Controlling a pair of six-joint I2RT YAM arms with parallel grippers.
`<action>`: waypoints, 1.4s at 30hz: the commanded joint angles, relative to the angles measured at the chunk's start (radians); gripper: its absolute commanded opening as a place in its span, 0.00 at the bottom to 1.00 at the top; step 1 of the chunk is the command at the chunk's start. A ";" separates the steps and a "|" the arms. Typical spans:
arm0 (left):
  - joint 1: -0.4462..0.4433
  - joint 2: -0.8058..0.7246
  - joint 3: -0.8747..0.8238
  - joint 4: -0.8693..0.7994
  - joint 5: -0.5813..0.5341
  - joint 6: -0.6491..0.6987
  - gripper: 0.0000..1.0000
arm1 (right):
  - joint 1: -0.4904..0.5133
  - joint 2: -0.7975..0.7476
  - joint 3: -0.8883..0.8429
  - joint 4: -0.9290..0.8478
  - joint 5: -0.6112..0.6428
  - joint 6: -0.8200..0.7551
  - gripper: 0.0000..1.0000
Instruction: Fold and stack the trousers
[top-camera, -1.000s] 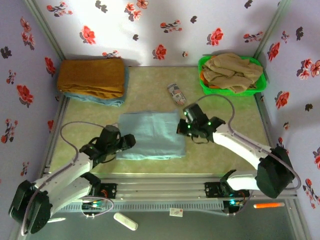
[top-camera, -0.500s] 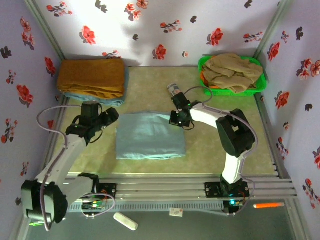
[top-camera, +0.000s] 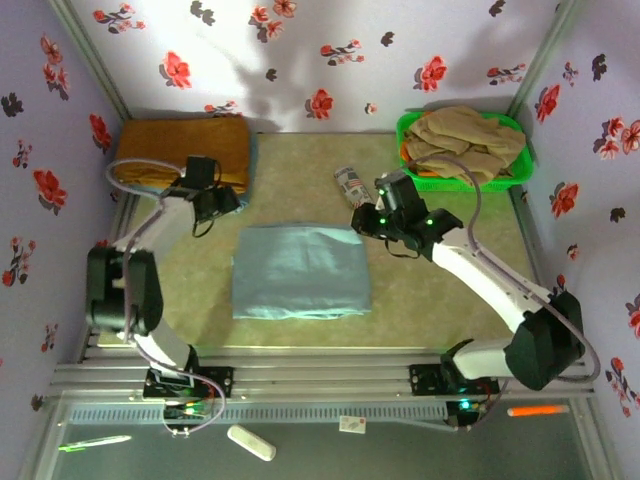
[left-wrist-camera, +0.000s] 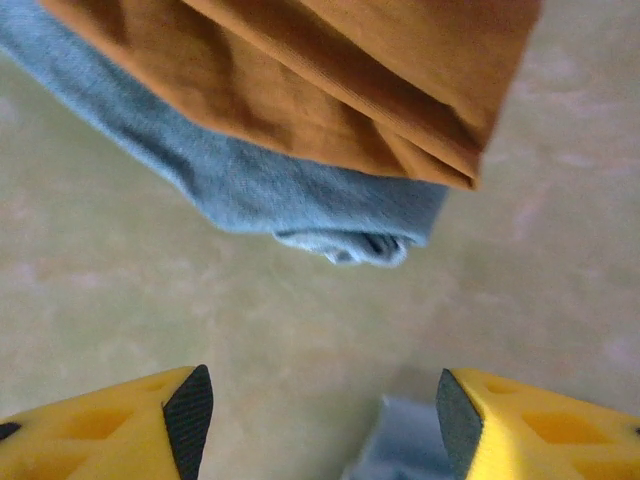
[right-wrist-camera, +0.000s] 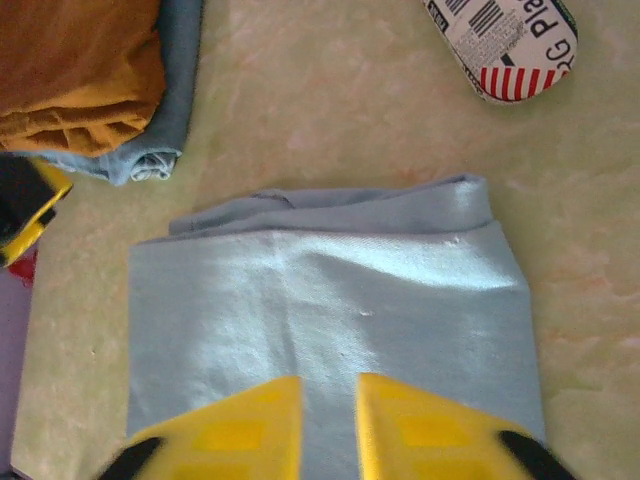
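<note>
Showing trousers (top-camera: 300, 272) folded, not yet stacked; left gripper (left-wrist-camera: 320, 405) jaws released, right gripper (right-wrist-camera: 330, 412) jaws barely parted, empty.

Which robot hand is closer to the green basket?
Right. The right gripper is close by the basket's near-left corner; the left gripper is far left, by the mustard cloth.

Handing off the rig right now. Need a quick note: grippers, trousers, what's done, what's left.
Left gripper: fingers open, empty, beside the mustard cloth pile.
Right gripper: fingers slightly apart, empty, over the trousers.
Trousers: flat folded rectangle in the middle of the table.
Done: folding, by the look of it.
Left: stacking, probably onto that pile.
</note>
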 joint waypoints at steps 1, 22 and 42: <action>-0.011 0.134 0.098 -0.032 -0.080 0.102 0.64 | -0.007 -0.008 -0.041 -0.050 0.010 -0.014 0.30; -0.109 0.388 0.288 -0.005 -0.144 0.204 0.00 | -0.070 -0.008 -0.061 -0.057 -0.054 -0.050 0.37; -0.423 0.309 0.256 0.024 -0.080 0.029 0.52 | -0.086 -0.123 -0.170 -0.063 -0.051 -0.057 0.54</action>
